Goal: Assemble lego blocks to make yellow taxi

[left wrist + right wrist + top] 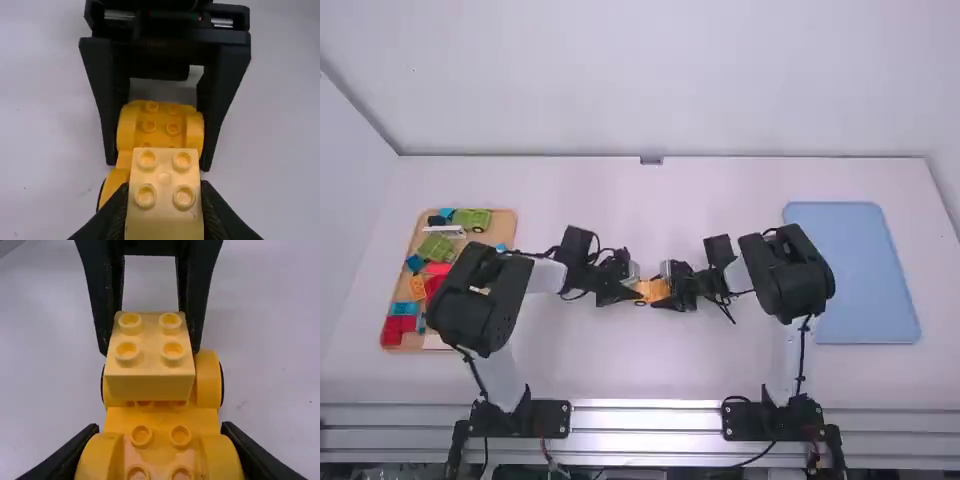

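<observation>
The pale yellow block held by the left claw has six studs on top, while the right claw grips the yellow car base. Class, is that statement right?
The stud count is wrong: the right wrist view shows four studs on top of the pale yellow block. It is held by the left claw, while the right claw grips the yellow car base.

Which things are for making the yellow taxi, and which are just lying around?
For the taxi:
- yellow block, in the left gripper
- yellow car bottom, in the right gripper

Probably just lying around:
- red blocks and green toy car, on the wooden tray
- blue tray
</observation>
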Motion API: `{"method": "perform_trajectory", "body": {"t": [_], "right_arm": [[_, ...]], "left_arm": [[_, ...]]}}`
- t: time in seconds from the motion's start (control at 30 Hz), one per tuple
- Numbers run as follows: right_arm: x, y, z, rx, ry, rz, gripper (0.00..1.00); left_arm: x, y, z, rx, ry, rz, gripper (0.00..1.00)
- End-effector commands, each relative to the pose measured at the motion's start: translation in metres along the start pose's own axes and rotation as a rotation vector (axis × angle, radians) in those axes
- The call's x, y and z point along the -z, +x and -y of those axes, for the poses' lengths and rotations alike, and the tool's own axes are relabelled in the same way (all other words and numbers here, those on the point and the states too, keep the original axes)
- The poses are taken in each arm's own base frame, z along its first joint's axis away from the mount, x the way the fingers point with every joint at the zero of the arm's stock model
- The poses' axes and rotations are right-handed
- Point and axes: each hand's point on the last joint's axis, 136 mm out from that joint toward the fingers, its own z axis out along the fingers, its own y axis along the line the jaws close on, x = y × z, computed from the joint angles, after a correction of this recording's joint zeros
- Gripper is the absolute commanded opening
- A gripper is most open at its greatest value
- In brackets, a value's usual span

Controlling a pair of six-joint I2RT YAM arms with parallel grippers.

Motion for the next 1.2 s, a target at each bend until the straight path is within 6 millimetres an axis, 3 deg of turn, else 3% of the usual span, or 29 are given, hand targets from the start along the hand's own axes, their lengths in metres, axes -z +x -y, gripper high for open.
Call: {"method": "perform_trajectory", "body": {"t": [0.0,0.73,0.87,0.93,1.17], "right_arm": [[-0.0019,0.0118,-0.0074,-0.042,-0.006,-0.031,0.46],[-0.0063,0.0105,-0.0114,-0.038,-0.022,-0.034,0.48],[-0.0057,0.0106,-0.0112,-0.04,-0.02,-0.033,0.48],[-0.0058,0.0106,-0.0113,-0.039,-0.021,-0.033,0.49],[-0.006,0.0106,-0.0114,-0.039,-0.021,-0.033,0.51]], "left_arm": [[0.0008,-0.0041,-0.0001,-0.041,0.005,-0.002,0.02],[0.0009,-0.0016,-0.0037,-0.057,-0.013,-0.019,0.04],[0.0009,-0.0013,-0.0034,-0.058,-0.012,-0.02,0.29],[0.0009,-0.0013,-0.0034,-0.058,-0.012,-0.02,0.48],[0.0009,-0.0022,-0.0038,-0.059,-0.012,-0.016,0.51]]}}
